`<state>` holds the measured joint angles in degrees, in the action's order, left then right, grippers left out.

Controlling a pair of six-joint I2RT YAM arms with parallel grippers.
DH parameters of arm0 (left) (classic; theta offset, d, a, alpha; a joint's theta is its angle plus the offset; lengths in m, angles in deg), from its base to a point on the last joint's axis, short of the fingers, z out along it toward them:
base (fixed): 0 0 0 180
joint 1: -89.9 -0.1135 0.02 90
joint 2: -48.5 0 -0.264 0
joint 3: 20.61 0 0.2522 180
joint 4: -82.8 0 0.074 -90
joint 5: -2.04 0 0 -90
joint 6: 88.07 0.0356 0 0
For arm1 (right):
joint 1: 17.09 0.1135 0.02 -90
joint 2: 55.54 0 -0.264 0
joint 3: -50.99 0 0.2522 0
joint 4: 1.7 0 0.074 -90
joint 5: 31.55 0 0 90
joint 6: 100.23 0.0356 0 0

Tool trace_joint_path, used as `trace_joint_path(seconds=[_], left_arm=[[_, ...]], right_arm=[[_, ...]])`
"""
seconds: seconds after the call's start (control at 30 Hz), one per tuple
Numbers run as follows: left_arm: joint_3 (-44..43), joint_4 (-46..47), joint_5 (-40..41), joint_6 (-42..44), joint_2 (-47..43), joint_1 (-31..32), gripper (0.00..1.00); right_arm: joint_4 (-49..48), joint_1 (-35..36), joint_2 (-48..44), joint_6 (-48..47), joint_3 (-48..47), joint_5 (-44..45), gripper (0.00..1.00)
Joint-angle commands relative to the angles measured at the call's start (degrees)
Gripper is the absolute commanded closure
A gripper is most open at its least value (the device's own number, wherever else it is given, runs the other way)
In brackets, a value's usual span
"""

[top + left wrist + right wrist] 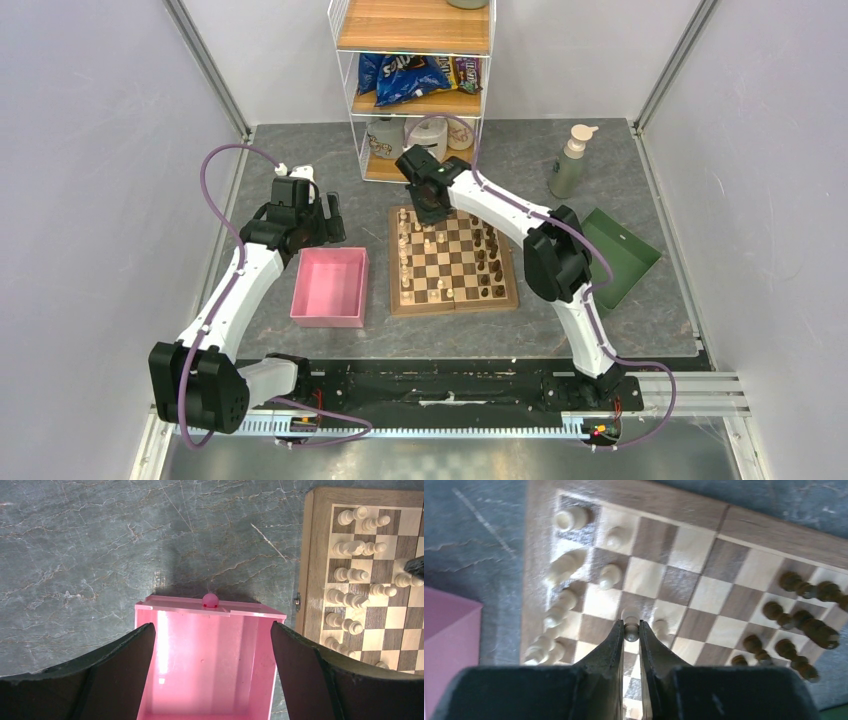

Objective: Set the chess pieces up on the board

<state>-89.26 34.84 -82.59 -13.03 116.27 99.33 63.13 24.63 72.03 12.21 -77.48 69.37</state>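
Clamping a cream-white piece (630, 615) at its neck, the right gripper (630, 632) is seen at the lower middle of its wrist frame, over the board (455, 306), which lies at the centre of the top view. Other cream-white pieces (566, 600) are lined along the board's left side, with dark pieces (804, 625) at its right. The left gripper (211, 630) is held over the pink tray (260, 645), fingers wide apart.

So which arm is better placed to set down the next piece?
Right: its jaws are shut on a cream piece over the board. The left jaws hang open above the pink tray.
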Motion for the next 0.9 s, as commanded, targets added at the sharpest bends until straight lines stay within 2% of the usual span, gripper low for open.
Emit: trace_joint_path(seconds=[0.0, 0.87], left_arm=[[-1.09, 0.49, -1.00, -0.95, -0.36, -0.20, 0.07], [-1.09, 0.56, -0.96, -0.94, -0.44, -0.18, 0.07]], right_arm=[[0.08, 1.76, -1.34, 0.14, -2.96, -0.87, 0.83], [0.79, 3.38, 4.68, 0.43, -6.05, -3.29, 0.82]])
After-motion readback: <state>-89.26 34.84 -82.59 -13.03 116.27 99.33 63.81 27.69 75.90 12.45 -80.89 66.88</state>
